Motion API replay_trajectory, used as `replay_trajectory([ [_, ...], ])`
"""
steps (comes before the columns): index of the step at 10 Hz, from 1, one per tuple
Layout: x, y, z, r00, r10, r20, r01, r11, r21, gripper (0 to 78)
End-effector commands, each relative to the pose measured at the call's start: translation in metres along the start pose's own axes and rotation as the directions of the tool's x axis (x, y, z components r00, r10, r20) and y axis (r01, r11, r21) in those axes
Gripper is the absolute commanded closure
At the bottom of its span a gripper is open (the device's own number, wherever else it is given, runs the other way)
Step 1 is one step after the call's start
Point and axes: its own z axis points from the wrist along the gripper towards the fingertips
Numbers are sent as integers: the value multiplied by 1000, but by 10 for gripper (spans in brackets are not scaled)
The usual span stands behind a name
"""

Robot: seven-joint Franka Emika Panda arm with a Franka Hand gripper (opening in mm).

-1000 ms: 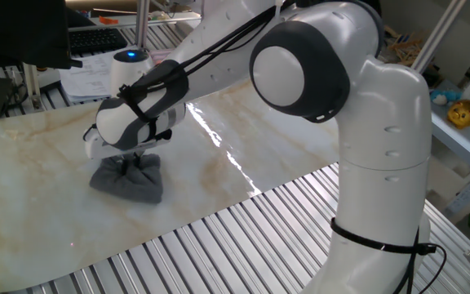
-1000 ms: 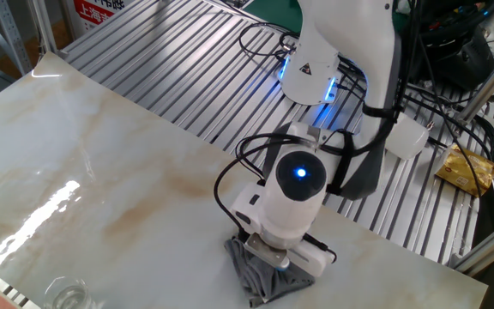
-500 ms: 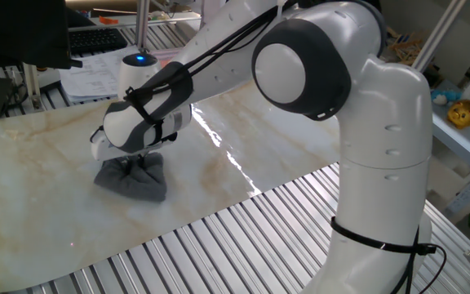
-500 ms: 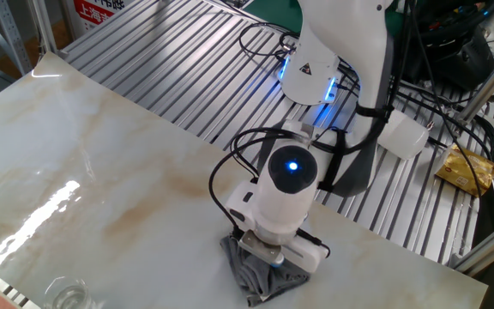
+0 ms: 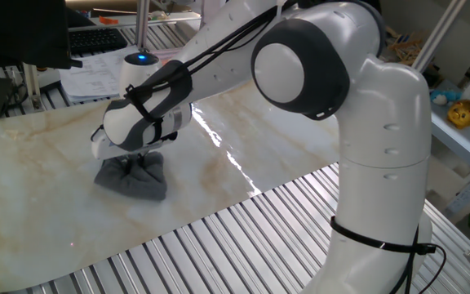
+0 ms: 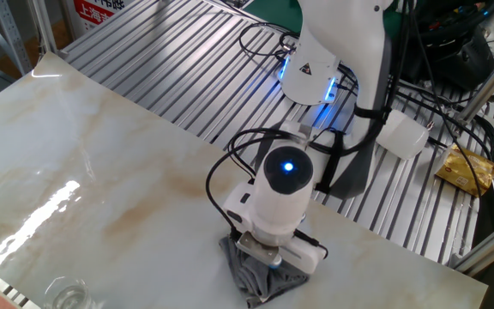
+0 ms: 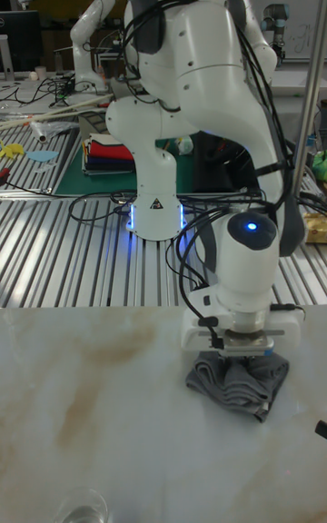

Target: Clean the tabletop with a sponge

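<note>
One arm is in view, its gripper (image 5: 135, 160) pointing straight down onto the sponge (image 5: 133, 178). The fingers are buried in the bunched top of the pad, which rises in folds between them, so the gripper is clenched on the sponge. The sponge's underside lies flat on the tabletop (image 5: 39, 188). In the tall fixed view the sponge (image 7: 238, 383) sits near the slab's right-hand edge and not far from the edge nearest the arm's base. In the other fixed view it (image 6: 260, 273) lies close to the edge bordering the slats (image 6: 178, 77), with the wrist covering part of it. Tan-brown veins cross the tabletop beside the pad. A clear glass (image 7: 80, 508) stands at the opposite edge of the slab, well apart from the sponge. A blue light glows on the wrist (image 7: 251, 226).
</note>
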Motion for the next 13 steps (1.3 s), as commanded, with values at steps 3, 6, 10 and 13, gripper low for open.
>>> replay_trajectory([
  [3,-13,16,4,999,42,-10,-42,999,-15,763],
  [6,-13,29,-3,998,60,-10,-60,998,-13,763],
  [10,-12,43,-8,997,78,-13,-78,997,-3,763],
  [13,-2,53,-15,995,94,-25,-94,996,11,763],
])
